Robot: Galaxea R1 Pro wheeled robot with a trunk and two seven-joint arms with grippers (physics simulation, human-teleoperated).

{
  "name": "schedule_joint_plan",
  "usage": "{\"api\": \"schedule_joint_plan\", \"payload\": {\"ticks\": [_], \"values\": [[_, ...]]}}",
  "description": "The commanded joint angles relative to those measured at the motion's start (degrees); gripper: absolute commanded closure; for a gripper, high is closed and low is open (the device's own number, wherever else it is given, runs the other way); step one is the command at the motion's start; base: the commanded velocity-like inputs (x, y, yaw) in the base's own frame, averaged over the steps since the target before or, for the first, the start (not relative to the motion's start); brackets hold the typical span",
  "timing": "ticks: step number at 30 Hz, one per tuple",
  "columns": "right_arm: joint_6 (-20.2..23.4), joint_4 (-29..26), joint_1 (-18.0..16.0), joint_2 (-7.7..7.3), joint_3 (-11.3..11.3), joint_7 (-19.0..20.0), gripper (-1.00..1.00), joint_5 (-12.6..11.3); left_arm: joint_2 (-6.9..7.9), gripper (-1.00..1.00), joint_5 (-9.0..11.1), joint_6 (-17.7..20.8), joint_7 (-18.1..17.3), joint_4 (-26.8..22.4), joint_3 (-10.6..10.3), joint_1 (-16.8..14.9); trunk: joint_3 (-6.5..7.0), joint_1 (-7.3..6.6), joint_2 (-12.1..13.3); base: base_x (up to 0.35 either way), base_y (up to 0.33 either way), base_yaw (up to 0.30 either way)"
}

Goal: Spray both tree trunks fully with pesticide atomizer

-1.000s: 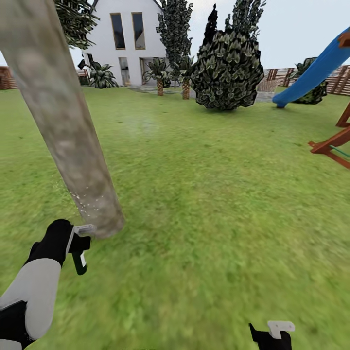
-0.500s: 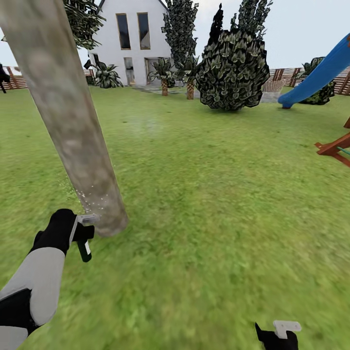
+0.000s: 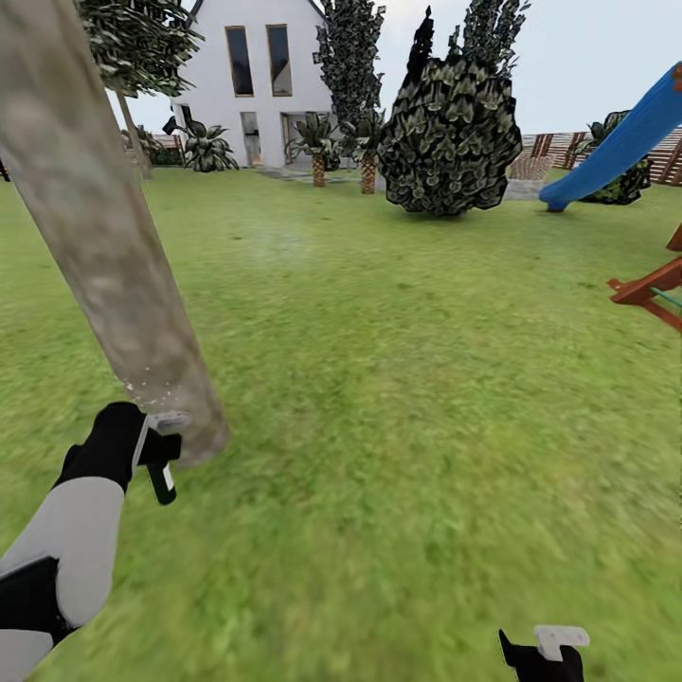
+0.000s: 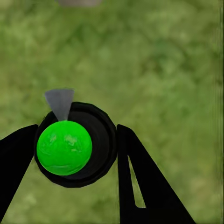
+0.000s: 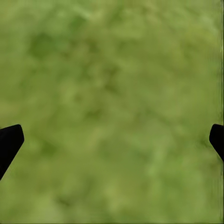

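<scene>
Beside tree trunk (image 3: 104, 256), left claw (image 3: 161, 455) grips pesticide atomizer (image 4: 74, 144).

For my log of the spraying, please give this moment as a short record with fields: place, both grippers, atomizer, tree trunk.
place: garden lawn, house and blue slide behind
left gripper: shut on the pesticide atomizer
right gripper: open, nothing held, over grass
pesticide atomizer: beside the trunk base, green top
tree trunk: pale specks near the base, by the nozzle
</scene>
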Motion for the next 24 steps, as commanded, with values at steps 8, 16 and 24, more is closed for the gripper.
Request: {"api": "schedule_joint_plan", "payload": {"ticks": [8, 16, 24], "values": [[-0.16, 0.11, -0.03, 0.07, -0.45, 0.45, -1.0, 0.14, -0.2, 1.0, -0.66, 0.17, -0.56, -0.07, 0.2, -0.55, -0.05, 0.0, -0.02, 0.062, -0.271, 0.0], [-0.17, 0.11, -0.02, 0.1, -0.45, 0.45, -1.0, 0.14, 0.2, 1.0, -0.74, 0.17, -0.56, -0.07, 0.18, -1.5, -0.05, 0.0, -0.02, 0.001, -0.276, 0.145], [-0.18, 0.11, -0.05, 0.16, -0.45, 0.45, -1.0, 0.14, 0.12, 1.0, -0.79, 0.23, -0.56, -0.03, 0.24, -2.38, -0.05, 0.0, -0.02, 0.056, -0.263, 0.275]]}}
